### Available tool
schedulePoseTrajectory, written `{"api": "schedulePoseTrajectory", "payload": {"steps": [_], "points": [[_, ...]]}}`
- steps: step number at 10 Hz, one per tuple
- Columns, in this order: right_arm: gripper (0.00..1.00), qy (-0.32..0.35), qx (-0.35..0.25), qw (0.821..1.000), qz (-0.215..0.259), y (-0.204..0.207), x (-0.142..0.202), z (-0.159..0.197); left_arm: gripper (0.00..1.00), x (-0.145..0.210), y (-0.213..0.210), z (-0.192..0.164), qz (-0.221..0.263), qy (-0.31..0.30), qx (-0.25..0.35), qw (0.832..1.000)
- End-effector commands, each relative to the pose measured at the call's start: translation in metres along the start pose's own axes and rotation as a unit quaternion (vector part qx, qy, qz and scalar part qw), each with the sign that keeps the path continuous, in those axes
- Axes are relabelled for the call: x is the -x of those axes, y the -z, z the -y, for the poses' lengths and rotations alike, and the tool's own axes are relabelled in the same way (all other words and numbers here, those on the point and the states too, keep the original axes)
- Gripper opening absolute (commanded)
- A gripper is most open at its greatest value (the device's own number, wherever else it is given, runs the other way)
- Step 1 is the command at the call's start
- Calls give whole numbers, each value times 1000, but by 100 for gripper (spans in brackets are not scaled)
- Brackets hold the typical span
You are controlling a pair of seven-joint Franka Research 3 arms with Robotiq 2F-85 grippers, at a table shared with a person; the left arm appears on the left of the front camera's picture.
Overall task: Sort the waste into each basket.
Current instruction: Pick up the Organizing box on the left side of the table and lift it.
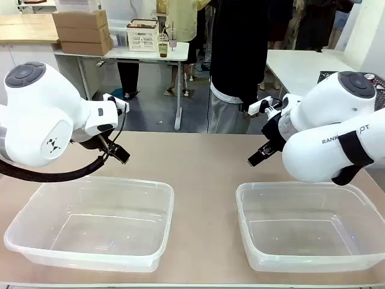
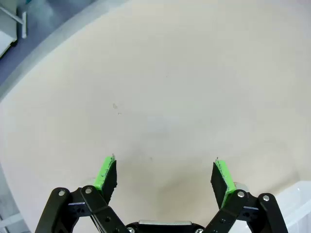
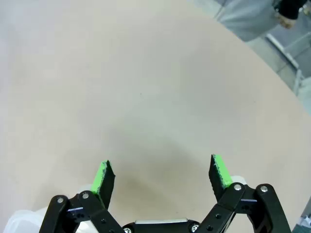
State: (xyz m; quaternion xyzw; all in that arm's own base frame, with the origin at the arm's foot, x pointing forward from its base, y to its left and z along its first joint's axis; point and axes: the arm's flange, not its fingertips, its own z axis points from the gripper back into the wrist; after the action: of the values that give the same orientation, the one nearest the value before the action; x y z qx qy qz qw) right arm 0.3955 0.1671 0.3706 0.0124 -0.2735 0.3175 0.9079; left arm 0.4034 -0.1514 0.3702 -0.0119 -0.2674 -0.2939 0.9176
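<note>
Left tub (image 1: 102,180) and right tub (image 1: 295,185) sit side by side, apart, at the near edge of the tan table (image 1: 198,159), while left gripper (image 2: 165,171) and right gripper (image 3: 160,171) hover over bare tabletop just behind them, jaws spread wide, holding nothing.

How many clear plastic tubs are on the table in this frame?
2: left tub at near left, right tub at near right, side by side. None seems hidden.
</note>
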Motion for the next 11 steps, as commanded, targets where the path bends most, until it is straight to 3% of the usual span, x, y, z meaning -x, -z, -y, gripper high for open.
{"api": "schedulePoseTrajectory", "payload": {"steps": [1,11], "points": [[100,0,0,1000,0,0,0,0,100,0,0,0,0,0,0,1000],[100,0,0,1000,0,0,0,0,100,0,0,0,0,0,0,1000]]}}
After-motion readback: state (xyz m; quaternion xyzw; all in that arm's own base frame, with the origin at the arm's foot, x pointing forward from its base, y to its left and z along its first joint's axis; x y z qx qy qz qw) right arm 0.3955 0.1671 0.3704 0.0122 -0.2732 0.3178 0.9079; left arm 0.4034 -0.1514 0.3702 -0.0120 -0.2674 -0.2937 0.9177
